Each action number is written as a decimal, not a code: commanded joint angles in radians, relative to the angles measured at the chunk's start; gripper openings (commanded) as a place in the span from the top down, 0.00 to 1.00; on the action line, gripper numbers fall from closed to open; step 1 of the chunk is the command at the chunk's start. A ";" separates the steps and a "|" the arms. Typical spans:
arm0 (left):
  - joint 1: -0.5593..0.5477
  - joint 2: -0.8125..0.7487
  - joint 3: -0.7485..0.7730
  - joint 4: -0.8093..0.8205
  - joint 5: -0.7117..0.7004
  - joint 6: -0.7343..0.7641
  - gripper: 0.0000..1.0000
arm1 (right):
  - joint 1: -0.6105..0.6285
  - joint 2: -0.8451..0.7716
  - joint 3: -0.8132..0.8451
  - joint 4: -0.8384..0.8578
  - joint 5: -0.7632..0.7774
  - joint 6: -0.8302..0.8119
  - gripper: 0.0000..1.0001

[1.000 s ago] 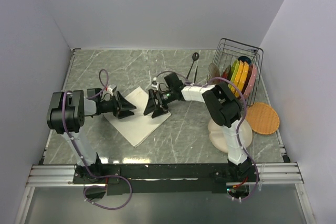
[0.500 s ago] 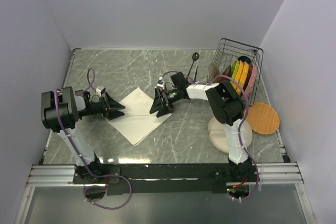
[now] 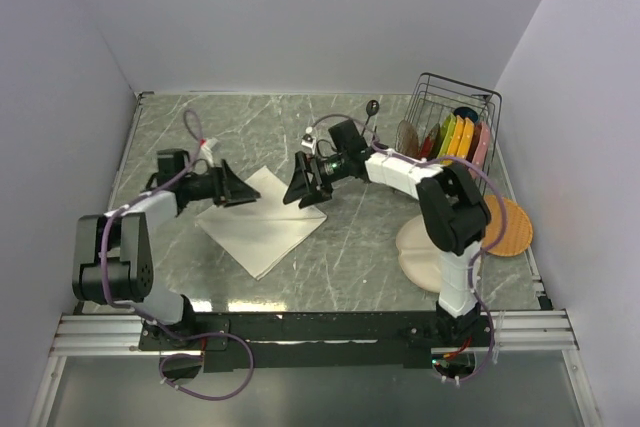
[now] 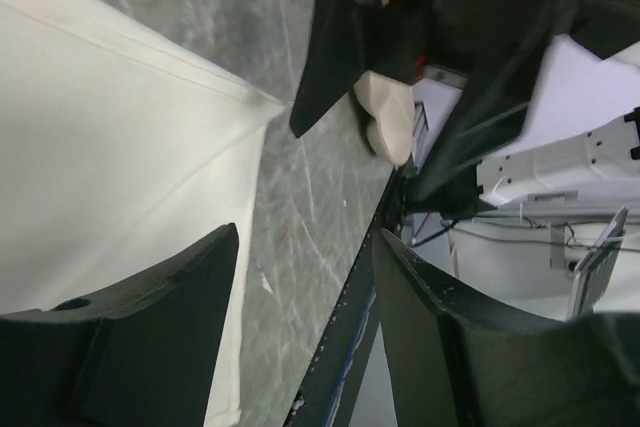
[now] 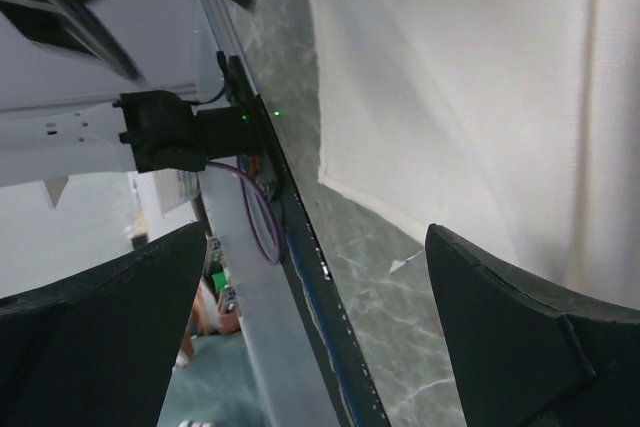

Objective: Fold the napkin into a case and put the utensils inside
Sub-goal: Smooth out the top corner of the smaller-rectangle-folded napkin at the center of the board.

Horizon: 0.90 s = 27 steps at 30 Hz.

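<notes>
We have drawn both grippers back off the napkin point(image 3: 262, 225), which lies folded flat near the table's middle, so this fold looks finished. The left gripper point(image 3: 243, 190) and right gripper point(image 3: 303, 187) hover at its far corners, jaws apart and empty. The utensils point(image 3: 366, 132) wait near the far edge.

text: none legible in any view
labels/brands/numbers: none readable, top or wrist cams
napkin point(image 3: 262, 227): plain surface, no print to read
</notes>
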 commanded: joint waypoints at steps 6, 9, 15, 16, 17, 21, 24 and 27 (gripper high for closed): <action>-0.269 0.111 -0.093 0.568 -0.171 -0.511 0.55 | 0.004 -0.087 -0.019 -0.200 0.220 -0.108 0.57; -0.298 0.147 -0.090 0.558 -0.194 -0.507 0.62 | 0.021 -0.055 -0.010 -0.226 0.280 -0.150 0.68; -0.332 0.264 -0.081 0.613 -0.214 -0.539 0.67 | 0.024 0.046 0.013 -0.197 0.340 -0.128 0.71; -0.332 0.297 -0.075 0.611 -0.215 -0.538 0.67 | 0.024 0.064 0.016 -0.200 0.351 -0.128 0.71; -0.332 0.318 -0.056 0.602 -0.220 -0.518 0.67 | 0.024 0.075 0.018 -0.206 0.380 -0.124 0.71; -0.318 0.431 -0.036 0.624 -0.215 -0.539 0.67 | 0.021 0.121 0.009 -0.211 0.423 -0.082 0.72; -0.279 0.477 -0.033 0.621 -0.208 -0.524 0.66 | 0.021 0.146 -0.002 -0.234 0.470 -0.073 0.75; -0.228 0.493 -0.041 0.573 -0.183 -0.486 0.63 | 0.009 0.161 -0.013 -0.256 0.515 -0.073 0.78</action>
